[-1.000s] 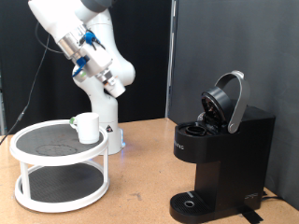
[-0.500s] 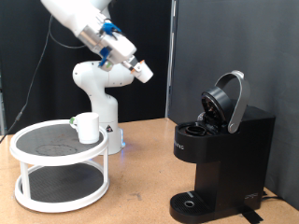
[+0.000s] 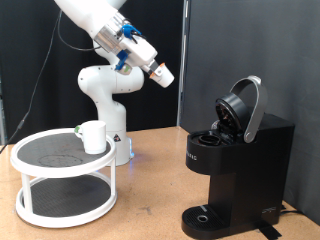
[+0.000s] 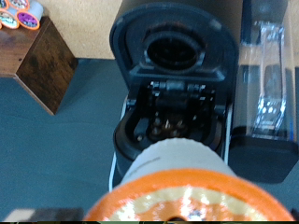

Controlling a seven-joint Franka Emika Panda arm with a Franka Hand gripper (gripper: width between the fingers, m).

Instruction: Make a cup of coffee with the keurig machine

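The keurig machine (image 3: 235,165) stands at the exterior view's right, its lid (image 3: 245,108) hinged up and open. My gripper (image 3: 162,74) hangs in the air to the left of the machine and above it, shut on a coffee pod. The wrist view shows that pod (image 4: 177,191) close up, orange-rimmed with a pale body, over the machine's open pod chamber (image 4: 173,119). The white cup (image 3: 93,137) stands upright on the top tier of a round white shelf (image 3: 30,152) at the exterior view's left, far from the gripper.
The robot's white base (image 3: 105,95) rises behind the shelf. In the wrist view a clear water tank (image 4: 264,84) sits beside the machine, and a dark wooden box (image 4: 42,61) carries several spare pods (image 4: 21,14). A black curtain hangs behind.
The arm has swung from above the shelf toward the exterior view's right, bringing the gripper closer to the open machine. The cup and machine have not moved.
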